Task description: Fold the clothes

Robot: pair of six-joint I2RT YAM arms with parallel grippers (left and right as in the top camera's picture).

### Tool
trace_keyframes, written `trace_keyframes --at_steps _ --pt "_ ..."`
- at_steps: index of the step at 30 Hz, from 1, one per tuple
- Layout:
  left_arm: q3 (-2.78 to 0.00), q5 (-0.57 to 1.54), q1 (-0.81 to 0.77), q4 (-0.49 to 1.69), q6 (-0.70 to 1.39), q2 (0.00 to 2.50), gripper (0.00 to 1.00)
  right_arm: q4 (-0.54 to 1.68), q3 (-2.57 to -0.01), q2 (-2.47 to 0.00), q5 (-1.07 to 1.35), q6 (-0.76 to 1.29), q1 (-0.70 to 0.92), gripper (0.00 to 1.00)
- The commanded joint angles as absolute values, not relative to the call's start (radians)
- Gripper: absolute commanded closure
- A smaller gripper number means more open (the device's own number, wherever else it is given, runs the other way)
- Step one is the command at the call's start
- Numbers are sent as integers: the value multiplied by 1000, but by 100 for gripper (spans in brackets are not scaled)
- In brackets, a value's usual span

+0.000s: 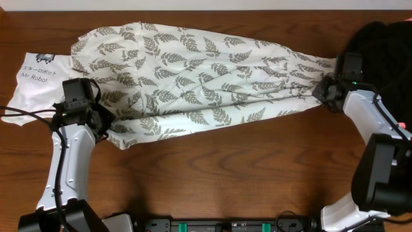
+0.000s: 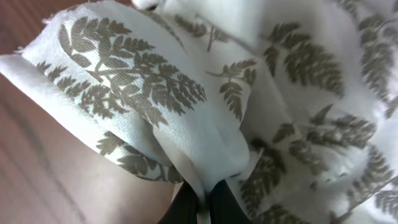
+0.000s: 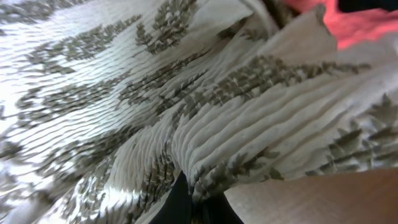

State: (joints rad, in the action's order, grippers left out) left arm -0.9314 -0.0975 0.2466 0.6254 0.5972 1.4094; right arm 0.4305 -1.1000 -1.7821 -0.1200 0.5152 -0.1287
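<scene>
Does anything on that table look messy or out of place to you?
Yes. The fern-print garment is bunched and creased rather than flat, and its left end overlaps the white Mr Robot shirt. A black garment is heaped at the far right corner.

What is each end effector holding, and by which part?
Both hold the fern-print garment: the left end effector pinches the near edge at its left end, the right end effector pinches its narrow right end.

White shirt [image 1: 31, 87], black garment [image 1: 385, 46]
</scene>
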Motion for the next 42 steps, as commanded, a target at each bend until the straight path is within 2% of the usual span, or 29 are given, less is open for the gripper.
trace_keyframes --at_steps 1,6,10,12,16,19,37,42 --pt "-953 -129 245 596 582 1414 94 403 -1098 -1818 -123 527 -130 99" --pt "-953 -144 245 525 579 1414 94 364 -1098 -1834 -123 527 -130 98" --pt "-953 -144 245 487 579 1414 93 331 -1098 -1834 -123 526 -130 92" --pt "-953 -144 245 487 579 1414 93 323 -1098 -1834 -118 527 -130 86" --pt "-953 -144 245 488 579 1414 93 298 -1098 -1834 -96 527 -130 56" --pt "-953 -143 245 488 579 1414 93 269 -1098 -1834 -96 527 -130 47" --pt "-953 -143 245 492 579 1414 93 68 -1098 -1834 54 522 -130 25" --pt "-953 -143 245 492 580 1414 93 48 -1098 -1834 88 412 -131 22"
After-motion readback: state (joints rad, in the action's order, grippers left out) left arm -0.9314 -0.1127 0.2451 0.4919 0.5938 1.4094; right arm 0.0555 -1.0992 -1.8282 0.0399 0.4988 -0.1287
